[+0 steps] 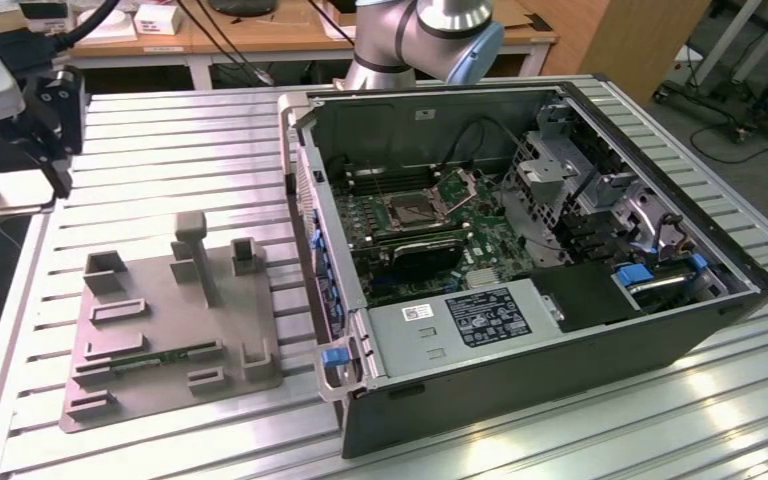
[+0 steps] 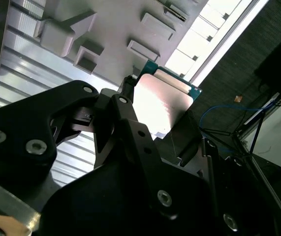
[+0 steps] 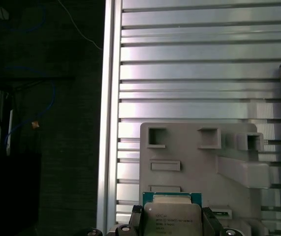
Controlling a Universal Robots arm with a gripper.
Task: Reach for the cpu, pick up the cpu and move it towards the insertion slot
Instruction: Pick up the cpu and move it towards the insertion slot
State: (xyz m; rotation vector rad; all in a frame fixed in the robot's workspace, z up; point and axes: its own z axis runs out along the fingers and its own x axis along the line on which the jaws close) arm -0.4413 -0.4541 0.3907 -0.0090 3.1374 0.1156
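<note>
so my gripper (image 3: 172, 222) is clamped on the cpu (image 2: 162, 103), one of my fingers (image 2: 185, 140) on each of two opposite edges, metal plate facing both wrist cameras

hard-to-see stuff first. The first wrist view cuts off the near part of the chip, and my fingers are just dark stubs either side of it. In the second wrist view my own black linkage covers a good chunk of the chip, so I get the plate and one teal corner. In the exterior view I'm up at the table (image 1: 157, 130) edge on the exterior view's left, partly cut off, and the chip is a pale square under my black fingers. Can't tell from there how it's gripped

that view also gives me the open pc case (image 1: 531, 390) with the insertion slot (image 1: 418, 210) in the board, flap looks lifted, well apart from the chip

the grey fixture tray (image 1: 171, 320) sits near the same table edge, beside the case, and in both wrist views it's the backdrop behind the chip
</note>
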